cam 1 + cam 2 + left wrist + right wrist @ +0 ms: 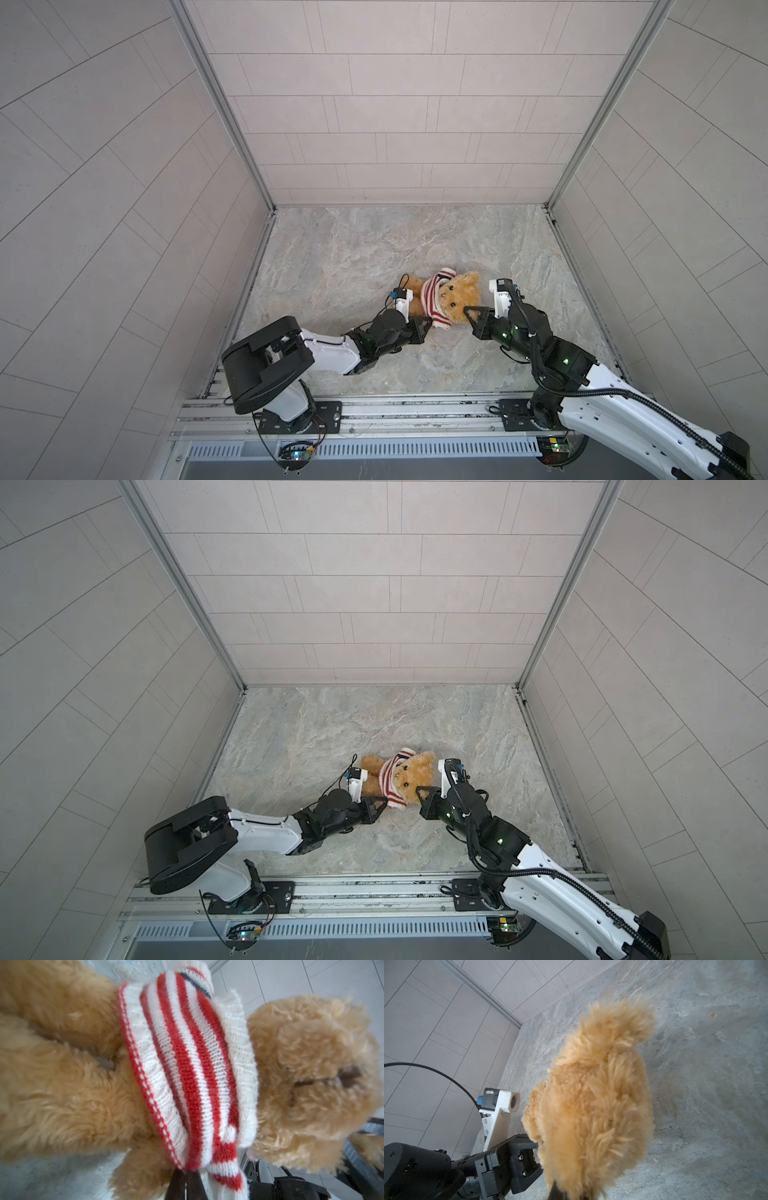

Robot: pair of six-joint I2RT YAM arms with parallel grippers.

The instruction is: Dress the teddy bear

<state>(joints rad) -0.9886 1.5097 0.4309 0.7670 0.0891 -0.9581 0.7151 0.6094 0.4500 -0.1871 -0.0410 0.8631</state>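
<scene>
Directly between both jaws, teddy bear (459, 297)

teddy bear (62, 1084) legs cut off — fur blurred

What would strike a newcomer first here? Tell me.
Near the middle of the grey marbled tabletop is a fluffy golden-brown plush teddy bear, with a red-and-white striped knitted sweater bunched around its chest. The left gripper pinches the sweater's lower edge; the right gripper grips fur at the bear's head.
</scene>
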